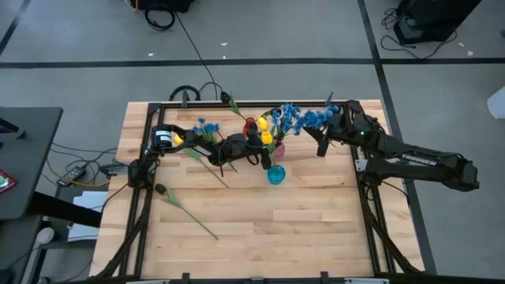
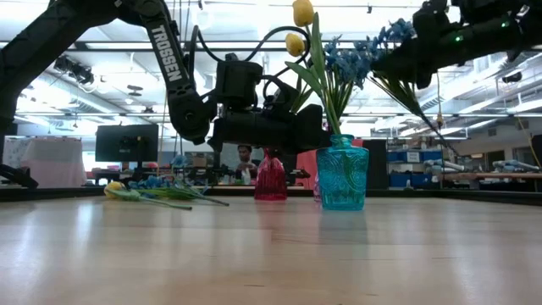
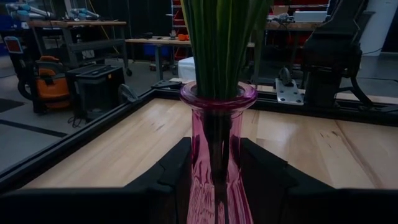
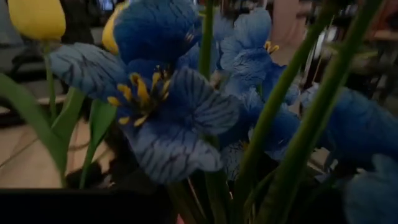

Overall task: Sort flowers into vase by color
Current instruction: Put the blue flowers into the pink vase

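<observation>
A pink glass vase [image 3: 214,155] full of green stems [image 3: 217,43] stands between the fingers of my left gripper [image 1: 264,154]. Yellow tulips [image 2: 302,13] rise above it. An empty teal vase [image 1: 275,175] stands nearer on the table, and a red vase [image 2: 271,176] farther back. My right gripper [image 1: 331,120] hovers beside the bouquet with a spray of blue flowers [image 1: 316,118]; its blossoms [image 4: 161,106] fill the right wrist view. More flowers lie flat on the table: a blue spray [image 1: 207,126], a yellow bud [image 2: 113,188] and a dark-bloomed stem [image 1: 185,209]. My left gripper holds the pink vase by its body below the neck [image 3: 199,174], one finger [image 3: 168,180] on each side, coming level from the table's left. The vase is upright; whether its base is on the table is hidden. My right gripper holds the blue spray by its stems close under the blossoms [image 2: 398,63], reaching in high from the table's right. The spray is lifted clear and the stem ends [image 2: 440,140] hang slanting down below the fingers.
A black frame [image 1: 237,104] runs around the wooden table [image 1: 300,229], with one stem [image 1: 233,103] leaning from the red vase over its far rail. The three vases cluster close together at the middle far side. The near half of the tabletop is bare wood.
</observation>
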You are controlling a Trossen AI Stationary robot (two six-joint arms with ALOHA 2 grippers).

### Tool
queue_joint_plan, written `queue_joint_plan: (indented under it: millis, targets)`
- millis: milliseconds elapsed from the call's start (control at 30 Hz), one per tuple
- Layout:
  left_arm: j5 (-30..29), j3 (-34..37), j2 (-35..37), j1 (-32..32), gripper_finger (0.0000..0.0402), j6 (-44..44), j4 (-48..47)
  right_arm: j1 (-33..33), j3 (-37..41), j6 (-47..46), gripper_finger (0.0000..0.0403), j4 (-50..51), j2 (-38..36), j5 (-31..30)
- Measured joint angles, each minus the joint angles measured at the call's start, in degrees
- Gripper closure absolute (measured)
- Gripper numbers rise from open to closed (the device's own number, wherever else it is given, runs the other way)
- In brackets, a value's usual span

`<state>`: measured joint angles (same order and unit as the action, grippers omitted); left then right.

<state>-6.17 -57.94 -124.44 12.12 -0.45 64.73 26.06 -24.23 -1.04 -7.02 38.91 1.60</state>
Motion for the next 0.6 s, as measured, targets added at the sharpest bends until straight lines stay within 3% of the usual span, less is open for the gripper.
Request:
queue_joint_plan:
  millis: [400, 600]
  targets:
    - [0.2, 0.0, 0.0, 0.4, 0.028, 0.0, -0.3, -0.8, -1.3, -4.8, 0.0215, 16.2, -1.5, 2.4]
    - [0.7, 0.0, 0.1, 0.6, 0.028, 0.1, -0.8, -0.4, -7.3, -3.9, 0.0215, 25.7, -3.8, 2.5]
